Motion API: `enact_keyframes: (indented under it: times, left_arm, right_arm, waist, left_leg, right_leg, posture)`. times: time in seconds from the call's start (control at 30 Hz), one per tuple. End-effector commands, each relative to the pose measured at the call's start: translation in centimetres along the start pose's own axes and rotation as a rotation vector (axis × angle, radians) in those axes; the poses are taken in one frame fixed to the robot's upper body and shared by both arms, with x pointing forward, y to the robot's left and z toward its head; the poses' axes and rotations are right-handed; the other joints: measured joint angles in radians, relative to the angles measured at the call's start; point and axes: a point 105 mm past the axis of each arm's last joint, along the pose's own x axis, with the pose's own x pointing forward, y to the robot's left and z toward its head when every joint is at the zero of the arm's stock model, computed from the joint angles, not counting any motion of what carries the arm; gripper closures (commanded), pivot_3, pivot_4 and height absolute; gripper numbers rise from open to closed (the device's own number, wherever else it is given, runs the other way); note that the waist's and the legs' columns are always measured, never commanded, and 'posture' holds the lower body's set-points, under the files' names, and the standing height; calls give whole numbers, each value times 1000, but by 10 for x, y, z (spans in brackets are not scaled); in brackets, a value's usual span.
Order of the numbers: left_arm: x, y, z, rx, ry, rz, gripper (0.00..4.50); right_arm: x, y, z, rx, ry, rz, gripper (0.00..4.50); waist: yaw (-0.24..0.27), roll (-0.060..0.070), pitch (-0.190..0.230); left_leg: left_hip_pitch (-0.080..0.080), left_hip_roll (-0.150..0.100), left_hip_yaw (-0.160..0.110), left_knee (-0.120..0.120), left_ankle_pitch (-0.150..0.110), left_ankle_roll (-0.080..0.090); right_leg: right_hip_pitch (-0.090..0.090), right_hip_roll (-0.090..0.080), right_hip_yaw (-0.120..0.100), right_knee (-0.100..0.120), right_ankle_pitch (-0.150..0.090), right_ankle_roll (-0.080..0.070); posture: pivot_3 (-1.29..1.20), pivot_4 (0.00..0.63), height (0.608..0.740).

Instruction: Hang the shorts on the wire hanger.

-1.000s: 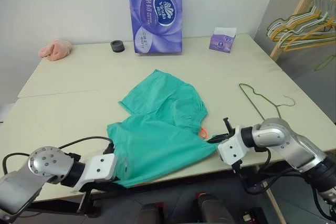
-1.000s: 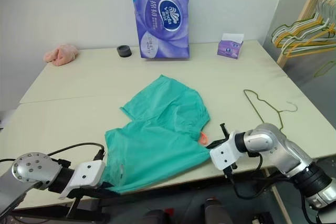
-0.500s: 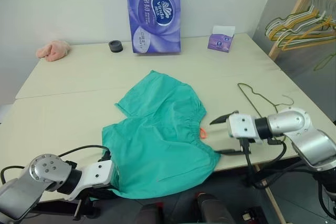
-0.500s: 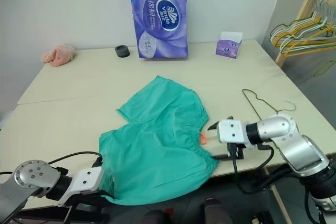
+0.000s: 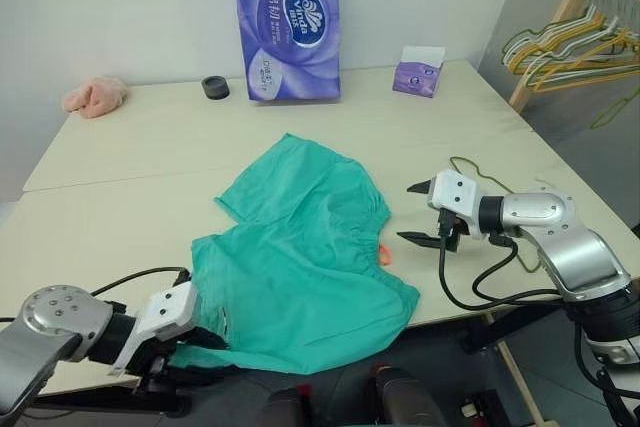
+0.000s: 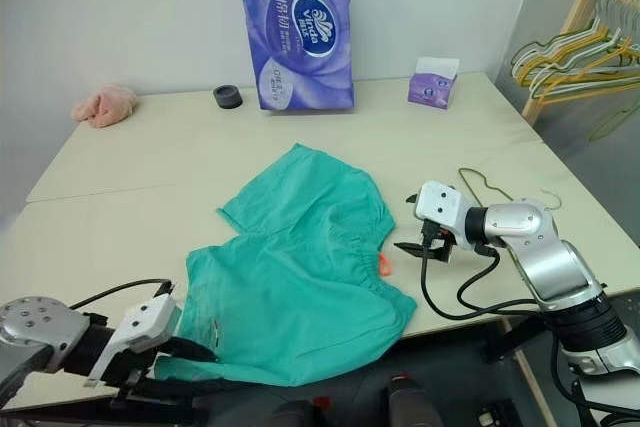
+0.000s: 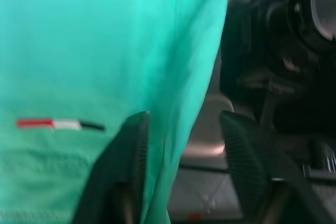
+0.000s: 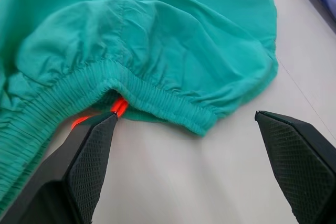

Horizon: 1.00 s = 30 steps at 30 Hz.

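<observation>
The teal-green shorts [image 5: 300, 247] lie crumpled on the table [image 5: 130, 167], with their lower part draped over its front edge. An orange tag [image 5: 384, 252] shows at the gathered waistband. My left gripper [image 7: 184, 116] is at the front edge by the shorts' lower left corner. It is open, and the hanging hem lies loosely between its fingers [image 7: 131, 161]. My right gripper [image 5: 414, 213] hovers wide open just right of the waistband and holds nothing. The wire hanger [image 6: 478, 176] lies flat on the table behind it.
A tall purple tissue pack [image 5: 285, 22], a black ring [image 5: 213, 87] and a small purple box [image 5: 418, 72] stand along the back. A pink cloth [image 5: 93, 95] lies at the back left. A wooden rack of hangers [image 5: 580, 37] stands off the right side.
My right gripper has let go of the waistband, opened wide and risen to the right of the shorts. My left gripper has opened off the hem. The shorts stayed about where they were.
</observation>
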Motion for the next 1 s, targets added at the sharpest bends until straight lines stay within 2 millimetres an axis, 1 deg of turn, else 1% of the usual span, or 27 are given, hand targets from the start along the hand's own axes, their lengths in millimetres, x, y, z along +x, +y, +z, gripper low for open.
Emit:
enact_keyframes:
  times: [0.03,0.1,0.17,0.2,0.23,0.27,0.33,0.37,0.4,0.47,0.53,0.6,0.67,0.73,0.77,0.83,0.87,0.93,1.0]
  left_arm:
    - [0,-16,-2,54,33,-71,806]
    - [5,-30,-3,62,36,-131,806]
    - [7,-34,-3,64,39,-148,806]
    - [8,-33,-2,65,33,-138,806]
    - [7,-28,2,67,17,-106,806]
    - [6,-21,7,71,-6,-61,639]
    - [-1,5,30,113,-101,83,224]
    - [-7,14,46,119,-178,131,30]
    - [-12,19,63,118,-259,156,30]
    - [-23,18,90,106,-375,144,30]
    - [-34,16,104,121,-391,131,30]
    - [-42,21,106,122,-378,157,30]
    - [-48,33,102,111,-361,217,30]
    - [-52,47,92,129,-302,292,30]
    - [-52,51,89,138,-283,312,30]
    - [-55,64,84,144,-266,380,30]
    - [-57,73,82,153,-266,431,30]
    - [-62,91,84,170,-293,533,30]
    - [-62,98,89,177,-331,564,30]
  right_arm:
    - [-2,15,22,-22,-96,69,0]
    - [1,23,25,-19,-119,96,0]
    - [3,27,25,-16,-124,107,0]
    - [3,28,25,-16,-125,110,0]
    - [4,29,25,-16,-126,113,0]
    - [4,30,25,-16,-127,115,0]
    - [3,33,26,-14,-134,124,0]
    - [2,34,27,-9,-139,132,0]
    - [2,36,27,-6,-145,139,0]
    - [2,37,29,2,-158,141,0]
    - [5,32,28,32,-158,99,0]
    - [12,21,21,46,-122,19,0]
    - [18,7,11,73,-78,-58,0]
    - [22,-2,-2,84,-27,-104,0]
    - [24,-4,-6,85,-10,-115,0]
    - [31,-18,-13,143,0,-198,0]
    - [35,-23,-14,175,-8,-226,0]
    - [45,-28,-13,251,-38,-256,0]
    - [55,-33,-12,305,-59,-280,0]
  waist:
    - [1,0,0]
    - [1,0,0]
    - [2,0,0]
    - [3,0,0]
    - [4,0,0]
    - [5,0,0]
    - [15,0,0]
    - [21,-1,0]
    - [24,-2,0]
    - [25,-2,-1]
    - [20,-3,-1]
    - [8,-3,-1]
    - [1,-2,-1]
    - [0,-2,-1]
    - [1,-2,-1]
    - [1,-2,-1]
    - [1,-2,-1]
    - [1,-3,-1]
    - [1,-3,-1]
  left_leg:
    - [0,0,0,0,0,0]
    - [0,1,0,-1,0,0]
    - [0,1,1,-1,0,0]
    - [0,0,1,0,0,0]
    - [0,0,1,0,0,0]
    - [1,0,1,0,0,0]
    - [2,0,0,0,0,0]
    - [2,0,0,0,0,0]
    - [2,0,-1,0,0,0]
    - [2,0,-1,0,0,0]
    - [1,0,0,0,0,0]
    - [1,0,1,0,0,0]
    - [2,0,1,0,0,0]
    - [2,0,0,0,0,0]
    - [2,0,0,0,0,0]
    - [2,0,0,-1,0,0]
    - [2,0,0,-1,0,0]
    - [1,0,0,-1,0,-1]
    - [1,0,0,0,0,-1]
  right_leg:
    - [0,0,0,0,0,0]
    - [0,0,0,0,-2,2]
    - [0,0,0,0,-2,3]
    - [0,0,0,-1,-2,3]
    - [0,0,0,0,-2,3]
    - [1,0,0,0,-2,3]
    - [2,0,0,0,-2,3]
    - [2,0,-1,0,-2,3]
    - [2,0,-1,0,-2,3]
    - [2,0,-1,0,-2,3]
    - [2,0,0,0,-1,4]
    - [2,0,1,0,-1,3]
    - [1,0,1,0,-1,3]
    - [1,1,1,1,-1,3]
    - [1,1,1,1,-2,3]
    - [1,1,1,1,-2,2]
    - [1,1,1,1,0,-1]
    - [1,1,1,1,1,-2]
    - [1,1,1,1,1,-2]
  posture:
    - [-107,93,740]
    - [-107,92,740]
    - [-108,92,740]
    - [-109,92,740]
    - [-109,92,740]
    - [-109,92,740]
    - [-109,91,740]
    - [-109,91,740]
    - [-110,90,740]
    - [-108,89,740]
    - [-105,86,740]
    - [-104,84,740]
    - [-101,81,740]
    - [-104,81,740]
    - [-104,81,740]
    - [-108,80,740]
    - [-109,79,740]
    - [-110,77,740]
    - [-111,76,740]
